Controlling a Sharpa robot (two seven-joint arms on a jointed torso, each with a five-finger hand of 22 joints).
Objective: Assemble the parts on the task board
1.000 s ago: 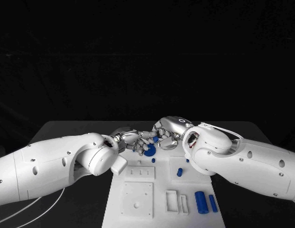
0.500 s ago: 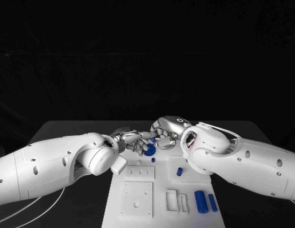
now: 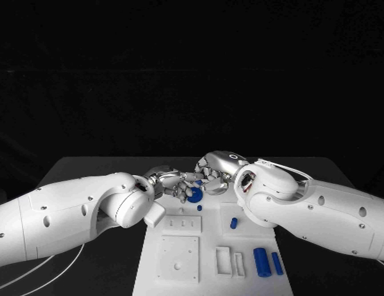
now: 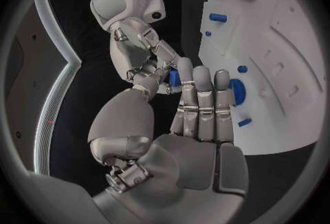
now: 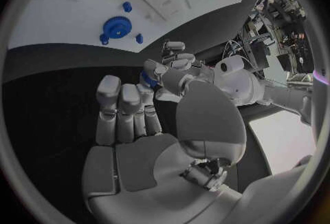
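Above the task board (image 3: 212, 271)'s far end, my left hand (image 3: 170, 179) and right hand (image 3: 218, 172) met, fingers of the right pinching one small blue part (image 4: 174, 77); a blue gear (image 5: 115, 28) lay on the board just beside them.

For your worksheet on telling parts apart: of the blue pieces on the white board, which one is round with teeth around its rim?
The blue gear, lying flat at the board's far end by the two hands. The other blue pieces are plain pegs and cylinders.

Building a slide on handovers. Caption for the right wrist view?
Both hands meet beside the task board, a small blue part between the right hand's fingertips; blue gear on board.
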